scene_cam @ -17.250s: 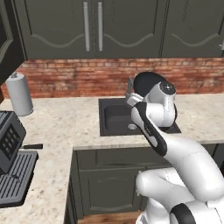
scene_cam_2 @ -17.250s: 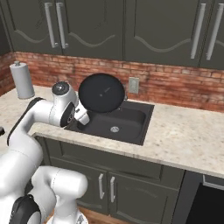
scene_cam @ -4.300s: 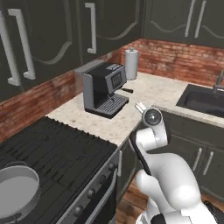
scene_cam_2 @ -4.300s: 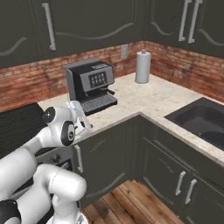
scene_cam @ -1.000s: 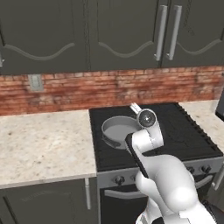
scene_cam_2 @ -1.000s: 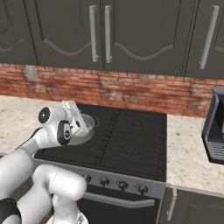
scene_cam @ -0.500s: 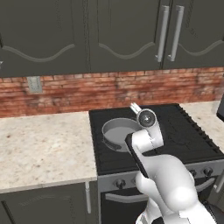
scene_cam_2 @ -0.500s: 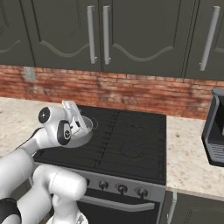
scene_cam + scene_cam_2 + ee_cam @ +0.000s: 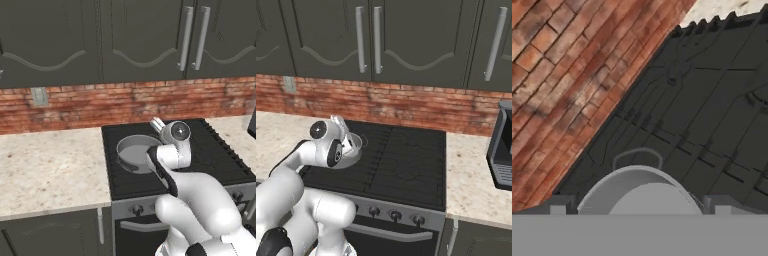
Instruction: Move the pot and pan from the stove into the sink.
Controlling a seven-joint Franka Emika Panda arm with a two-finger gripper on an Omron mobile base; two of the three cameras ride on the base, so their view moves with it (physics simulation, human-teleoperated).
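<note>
Tool [image 9: 157, 123] hangs just over the pot [image 9: 134, 152], at the pot's back rim. I cannot tell if its fingers are apart or together. That pot sits on the stove [image 9: 210, 150], near the stove's back left corner. It must go to the sink, so work is left.

The pot [image 9: 134, 153] sits on the left side of the stove [image 9: 220, 155], light grey inside facing up, its right rim hidden behind the white arm. The pincer [image 9: 157, 123] pokes up just beside the pot's far right edge; whether it's open is hard to tell. Speckled bench [image 9: 50, 165] spreads left, brick wall [image 9: 90, 106] and dark cabinets [image 9: 125, 40] behind.
</note>
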